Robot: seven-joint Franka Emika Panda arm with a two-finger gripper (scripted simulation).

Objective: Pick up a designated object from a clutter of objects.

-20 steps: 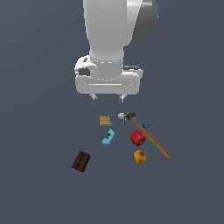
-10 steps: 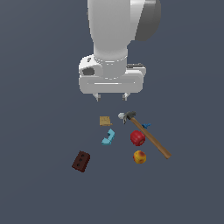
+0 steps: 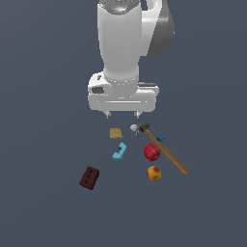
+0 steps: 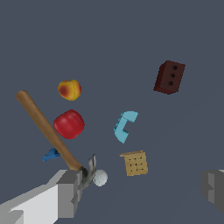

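**Op:** Exterior view first; I've got the gripper [image 3: 122, 115] high above the pile, fingers spread wide and nothing between them; I keep it up here so I can see every piece before I commit.

**Spotter:** Where's your target?

**Op:** The cyan bracket [image 3: 119, 151] lies on the table [image 3: 43, 207], just in front of the tan block [image 3: 116, 133] and to the exterior view's left of the red ball [image 3: 151, 152]; it touches neither, so there's room for a finger on each side, I reckon.

**Spotter:** And the rest?

**Op:** The hammer [image 3: 159, 147] runs diagonally past the red ball, head nearest the arm; the yellow-red ball [image 3: 154, 172] sits below it; the dark red brick [image 3: 89, 177] is well apart toward the exterior view's left; a tiny darker-blue piece [image 3: 160, 139] hugs the hammer handle, and that's the wrong blue.

**Spotter:** Wrist view?

**Op:** Both fingertips [image 4: 70, 192] frame the shot far apart, so the jaws stand open; the cyan bracket [image 4: 124, 126] sits between them, near centre, with the tan block [image 4: 135, 163] just beside it and the red ball [image 4: 69, 124] across a gap; the hammer head [image 4: 89, 173] lies close to one finger, so that's my worry; I'd guess I want to line up over the bracket before dropping.
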